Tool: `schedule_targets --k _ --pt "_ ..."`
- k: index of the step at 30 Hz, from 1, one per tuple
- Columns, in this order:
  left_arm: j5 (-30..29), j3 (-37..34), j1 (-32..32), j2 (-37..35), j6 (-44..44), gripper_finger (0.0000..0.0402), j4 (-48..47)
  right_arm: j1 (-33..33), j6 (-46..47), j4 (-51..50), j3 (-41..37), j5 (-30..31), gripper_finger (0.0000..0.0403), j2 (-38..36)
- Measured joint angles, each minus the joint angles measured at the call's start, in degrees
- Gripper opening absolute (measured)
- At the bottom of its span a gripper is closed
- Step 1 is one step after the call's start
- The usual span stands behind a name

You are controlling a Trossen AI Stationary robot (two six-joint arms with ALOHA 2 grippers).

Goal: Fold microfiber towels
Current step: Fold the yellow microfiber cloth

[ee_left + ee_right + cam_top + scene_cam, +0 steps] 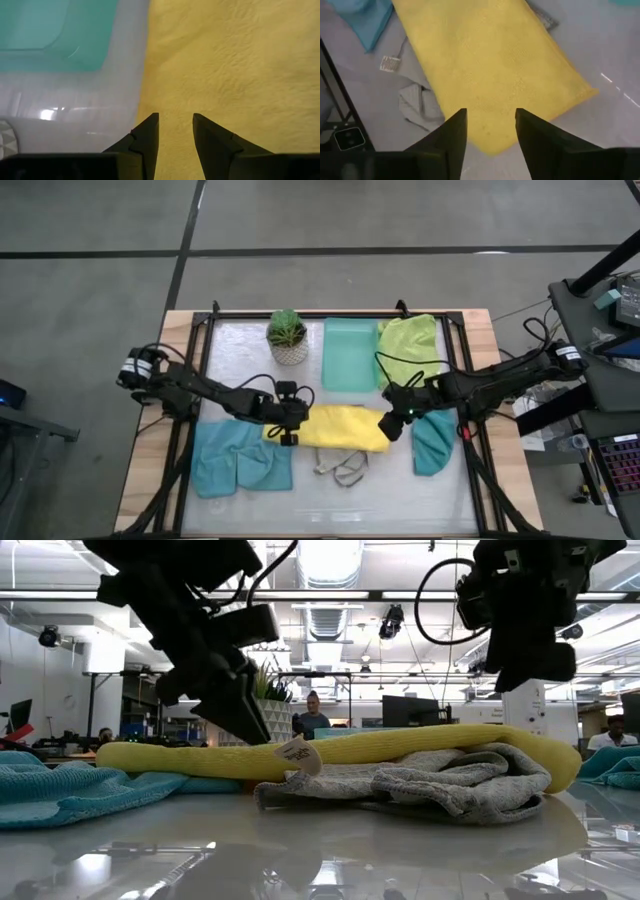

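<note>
- Fingers of my left gripper (175, 131) and right gripper (490, 125) stand parted, grasping nothing.
- Yellow towel (345, 427) lies folded directly under both, long axis running between them.
- Each gripper hovers over one end; the left is nearer.

No readable writing

I can make out nothing on the small white sewn-in tag (390, 63) beside my left arm.
</note>
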Motion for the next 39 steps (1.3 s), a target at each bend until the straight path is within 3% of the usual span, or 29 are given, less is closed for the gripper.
schedule_targets --k 4,9,18,25,39 --pt "-0.28 -0.64 0.75 0.33 -0.19 0.0105 0.80 2.00 1.69 -0.08 -0.19 0.92 0.0172 0.02" --pt "-0.76 -3.36 1.25 2.16 -0.28 0.0105 7.93 4.94 8.11 0.30 -3.56 7.64 0.0171 0.09" --pt "-3.57 -3.93 1.38 4.41 -5.22 0.0105 3.41 5.92 17.39 3.10 -10.89 9.15 0.0180 0.15" --pt "-5.92 -3.70 1.47 5.88 -6.50 0.0105 3.34 5.76 18.94 15.49 -16.56 9.22 0.0178 0.21" --pt "-6.61 -3.44 2.25 5.33 -7.78 0.0105 0.59 5.28 20.32 22.32 -21.24 13.52 0.0178 0.22"
